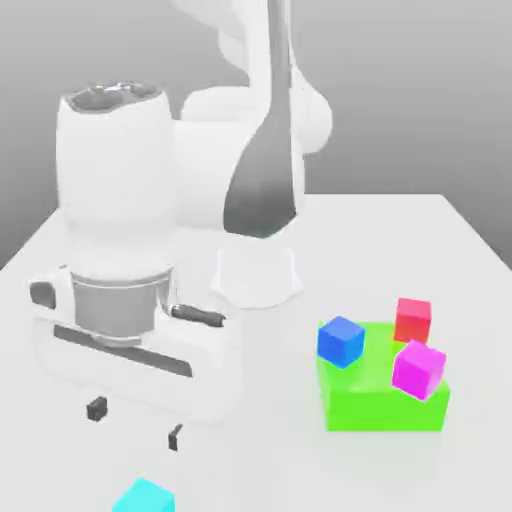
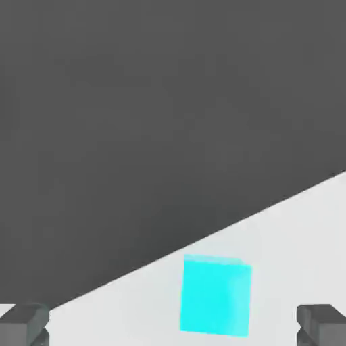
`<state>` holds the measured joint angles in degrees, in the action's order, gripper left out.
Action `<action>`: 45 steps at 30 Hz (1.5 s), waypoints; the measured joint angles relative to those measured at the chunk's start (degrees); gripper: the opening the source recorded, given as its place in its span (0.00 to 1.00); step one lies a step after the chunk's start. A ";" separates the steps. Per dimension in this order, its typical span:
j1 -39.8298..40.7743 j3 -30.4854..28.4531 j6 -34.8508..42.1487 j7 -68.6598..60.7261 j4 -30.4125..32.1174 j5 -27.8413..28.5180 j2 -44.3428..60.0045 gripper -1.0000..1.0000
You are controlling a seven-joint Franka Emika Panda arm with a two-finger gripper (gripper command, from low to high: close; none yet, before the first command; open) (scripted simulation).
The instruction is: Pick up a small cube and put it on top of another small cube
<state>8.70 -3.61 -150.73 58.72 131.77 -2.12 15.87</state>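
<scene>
The small cyan cube [image 1: 145, 496] lies on the white table near the front edge, at the exterior view's lower left. My gripper [image 1: 135, 422] hangs above it, open, with its two dark fingertips [image 1: 97, 408] spread apart and nothing between them. In the hand view the cyan cube [image 2: 215, 296] sits on the table between and beyond the two fingertips [image 2: 24, 323], near the table's edge. A small blue cube [image 1: 341, 341], a small red cube [image 1: 412, 320] and a small magenta cube [image 1: 418, 368] are at the exterior view's right.
A large green block [image 1: 382, 400] lies at the exterior view's right, with the blue, magenta and red cubes resting on it. The arm's white base [image 1: 255, 272] stands mid-table. The table's edge runs close to the cyan cube.
</scene>
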 joint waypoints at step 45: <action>-31.60 26.18 7.09 18.72 32.97 -11.78 -37.74 0.00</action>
<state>-22.89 22.58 -143.64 77.45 164.75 -13.90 -21.87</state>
